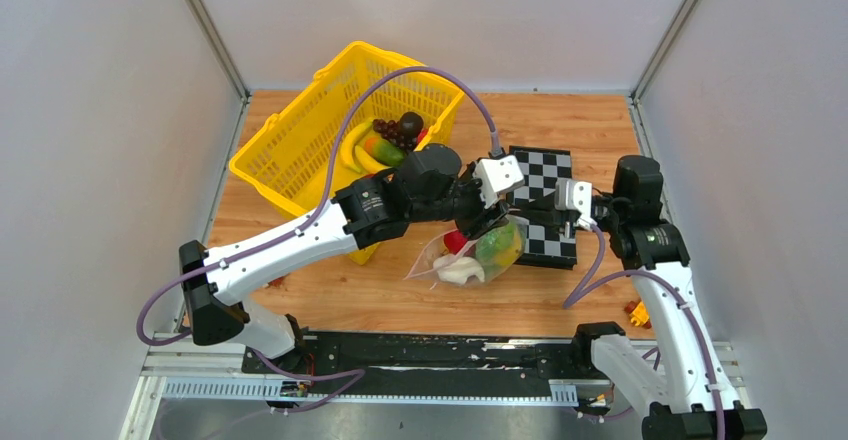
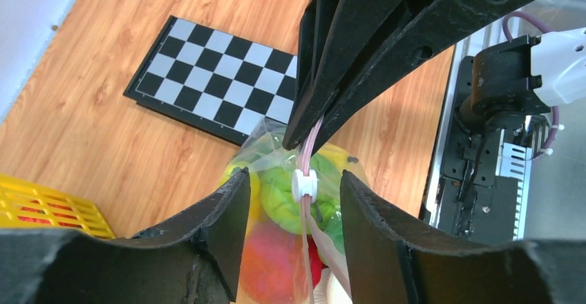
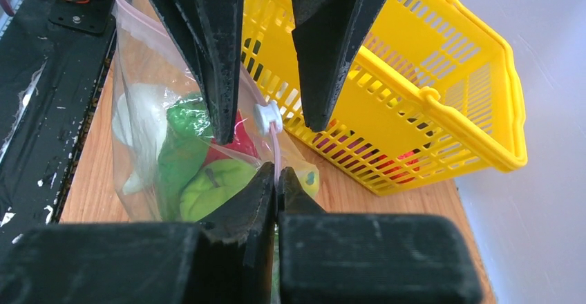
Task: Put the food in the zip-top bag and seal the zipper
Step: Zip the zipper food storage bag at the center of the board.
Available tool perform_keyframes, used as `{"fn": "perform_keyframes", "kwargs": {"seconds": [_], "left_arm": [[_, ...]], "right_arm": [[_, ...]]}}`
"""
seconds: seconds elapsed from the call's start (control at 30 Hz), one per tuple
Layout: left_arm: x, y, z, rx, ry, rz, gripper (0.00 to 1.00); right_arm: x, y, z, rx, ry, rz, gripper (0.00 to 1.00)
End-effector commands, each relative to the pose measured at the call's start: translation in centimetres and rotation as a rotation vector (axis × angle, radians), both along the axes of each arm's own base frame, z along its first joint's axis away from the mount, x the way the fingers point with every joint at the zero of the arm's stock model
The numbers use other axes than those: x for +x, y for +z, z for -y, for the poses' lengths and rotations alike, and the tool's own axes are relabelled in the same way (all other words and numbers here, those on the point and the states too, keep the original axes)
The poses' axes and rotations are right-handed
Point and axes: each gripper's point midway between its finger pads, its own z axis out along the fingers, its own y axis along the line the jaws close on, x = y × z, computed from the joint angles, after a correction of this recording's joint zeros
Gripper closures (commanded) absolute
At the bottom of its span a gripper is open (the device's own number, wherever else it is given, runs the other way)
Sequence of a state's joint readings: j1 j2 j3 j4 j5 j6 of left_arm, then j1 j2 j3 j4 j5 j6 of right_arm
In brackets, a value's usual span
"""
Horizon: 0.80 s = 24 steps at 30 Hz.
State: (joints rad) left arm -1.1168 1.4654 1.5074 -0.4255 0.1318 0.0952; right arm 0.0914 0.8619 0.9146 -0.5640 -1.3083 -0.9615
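Pink zipper (image 2: 311, 145) of the zip-top bag (image 1: 470, 255) is pinched in the fully closed right claw (image 3: 276, 174), while the left claw (image 2: 294, 183) stands partly wide astride the white slider (image 2: 304, 185), clear of it on both sides. Green, red and white food (image 3: 200, 173) fills the bag, held upright at the desk (image 1: 350, 295) beside the chessboard (image 1: 545, 175).
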Motion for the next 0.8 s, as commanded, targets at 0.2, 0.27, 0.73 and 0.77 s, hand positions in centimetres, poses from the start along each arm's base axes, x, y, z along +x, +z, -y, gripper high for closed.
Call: {"fn": "perform_keyframes", "kwargs": {"seconds": [0.2,0.27,0.73,0.77], "left_arm": [[0.6,2.0,0.6,-0.067,0.01,0.057,0.55],[0.5,2.5,0.5,-0.091,0.011,0.063,0.61],[-0.5,2.3,-1.6,-0.078,0.007,0.06,1.0],[-0.5,2.4,-1.9,-0.078,0.013,0.063,1.0]], "right_arm": [[0.1,1.3,-0.1,0.024,-0.034,0.003,1.0],[0.1,1.1,0.0,0.022,-0.042,-0.007,1.0],[2.6,2.0,0.8,0.061,-0.233,-0.101,1.0],[2.8,2.2,0.9,0.068,-0.247,-0.108,1.0]]}}
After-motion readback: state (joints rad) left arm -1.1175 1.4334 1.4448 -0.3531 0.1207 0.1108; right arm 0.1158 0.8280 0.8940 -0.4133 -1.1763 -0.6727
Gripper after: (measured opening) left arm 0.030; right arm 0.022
